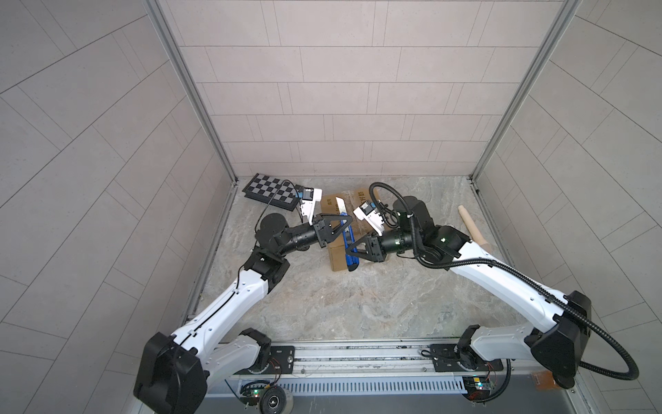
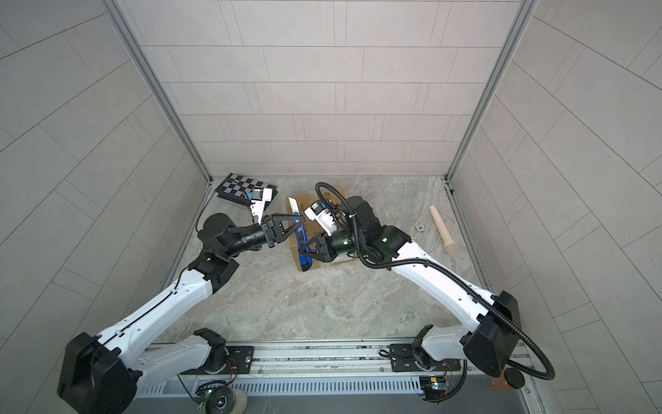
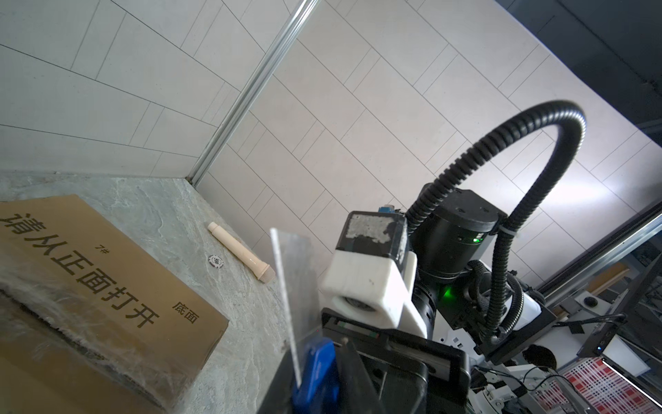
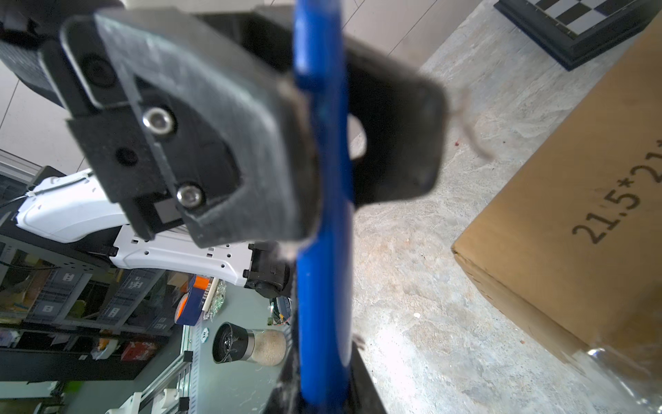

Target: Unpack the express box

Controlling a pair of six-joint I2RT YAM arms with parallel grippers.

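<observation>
Nearest the bases, the right gripper (image 1: 353,255) and the left gripper (image 1: 344,223) are both clamping the handle of one blue plastic utility knife (image 1: 349,239), its steel blade standing run out. Beneath them, toward the far middle of the grey marbled table (image 1: 358,304), the brown corrugated cardboard express box (image 1: 336,256) is sitting shut, with black Chinese print uppermost and clear tape (image 4: 623,362) lying wrinkled over its seam. Judged from this, unpacking is barely beginning: a cut is showing along the seam but nothing is coming out, so opening and emptying are remaining.

Near floor (image 1: 358,304) lies open; the express box (image 1: 337,256), chequered board (image 1: 270,188) and wooden handle (image 1: 471,224) crowd the far end.
</observation>
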